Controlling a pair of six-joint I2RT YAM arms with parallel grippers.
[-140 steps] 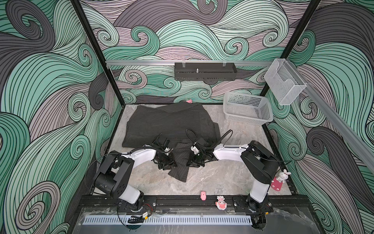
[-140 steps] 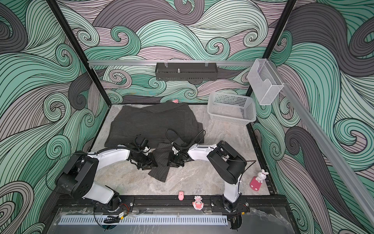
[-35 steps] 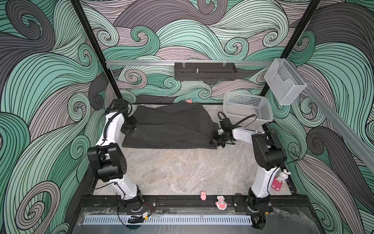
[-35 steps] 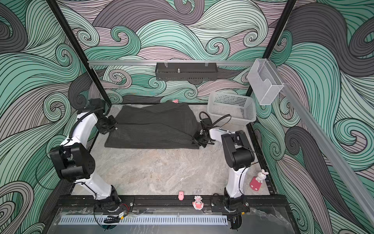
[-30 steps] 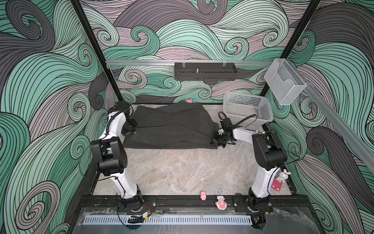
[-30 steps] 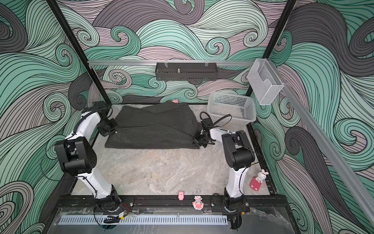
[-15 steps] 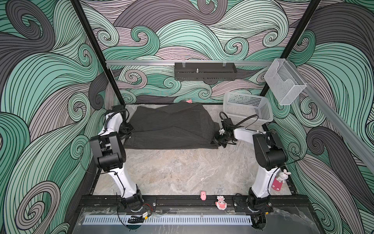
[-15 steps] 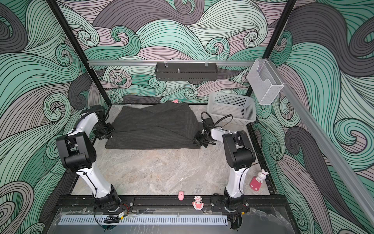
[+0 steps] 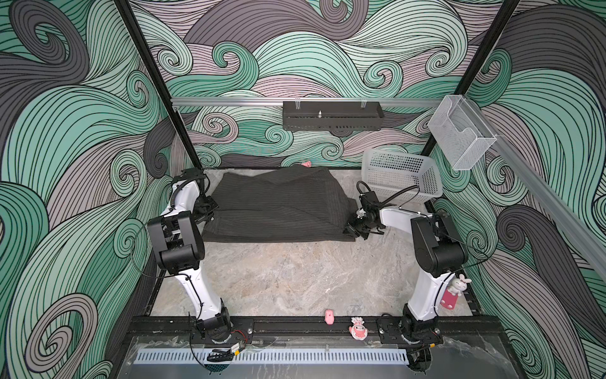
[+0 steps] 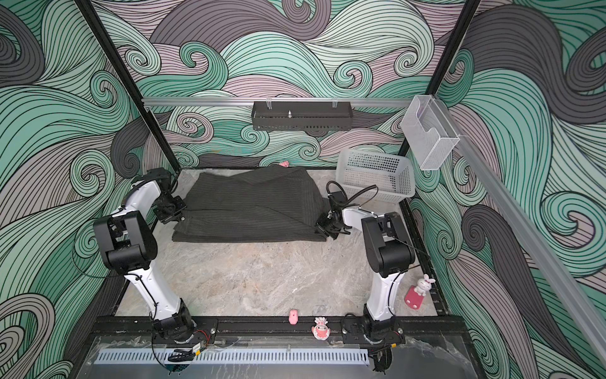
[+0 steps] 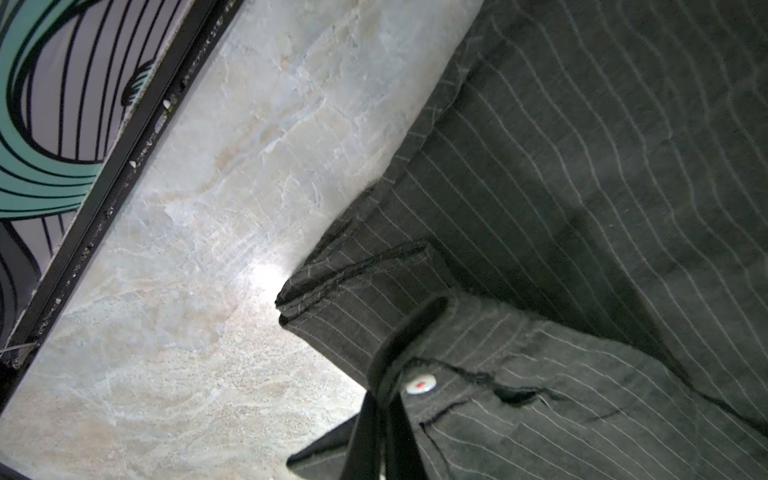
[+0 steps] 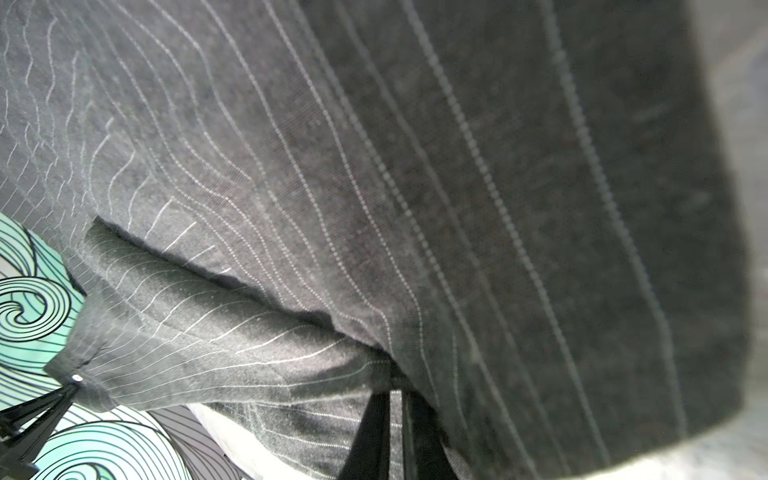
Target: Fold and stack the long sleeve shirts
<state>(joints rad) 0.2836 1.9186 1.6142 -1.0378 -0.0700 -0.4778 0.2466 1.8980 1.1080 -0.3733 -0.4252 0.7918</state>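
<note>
The long sleeve shirt (image 9: 278,203) (image 10: 249,203) is dark charcoal with pale pinstripes and lies folded into a broad rectangle at the back of the table. My left gripper (image 9: 210,213) (image 10: 178,210) sits at its left edge. In the left wrist view this gripper (image 11: 384,399) is shut on a fold of cloth (image 11: 582,187) beside a white button (image 11: 420,383). My right gripper (image 9: 352,226) (image 10: 323,226) sits at the shirt's right front corner. In the right wrist view it (image 12: 397,395) is shut on a bunched fold of the striped cloth (image 12: 457,166).
A white mesh basket (image 9: 400,174) stands at the back right, close behind the right arm. A clear box (image 9: 459,134) and a black tray (image 9: 331,115) hang on the rails. Small pink toys (image 9: 328,316) sit along the front rail, and a bunny figure (image 9: 457,288) at the right.
Several seconds ago both grippers held shirt cloth near the table's front middle; that cloth now lies folded back. Over the last second the left gripper slid slightly forward along the left edge; the right stayed.
</note>
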